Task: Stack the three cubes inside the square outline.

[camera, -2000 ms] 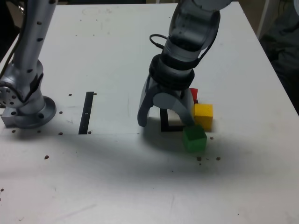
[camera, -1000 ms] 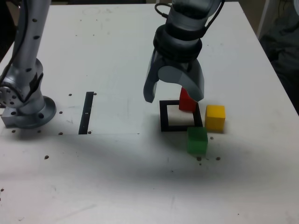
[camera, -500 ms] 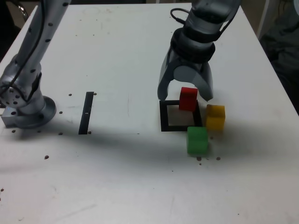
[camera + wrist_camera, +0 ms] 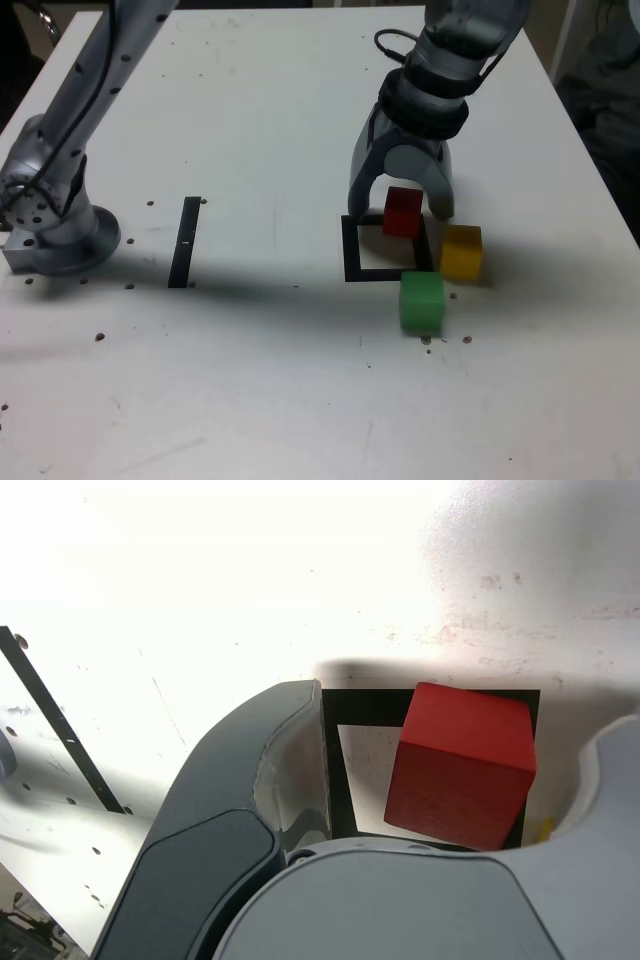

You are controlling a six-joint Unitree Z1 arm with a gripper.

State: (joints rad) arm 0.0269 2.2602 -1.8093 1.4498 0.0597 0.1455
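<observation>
The grey gripper, jaws spread, straddles the small matte red cube inside the black square outline; the yellow cube at three o'clock and the green cube at five o'clock remain unstacked.

Exterior high, angled down; wrist close (both see red cube).

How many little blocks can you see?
3: the red block between the pincer's jaws over the square outline, the yellow block just outside it, the green block nearest the camera.

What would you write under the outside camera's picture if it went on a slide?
Open gripper straddling the red cube on the black square outline, yellow cube and green cube waiting beside it.
</observation>
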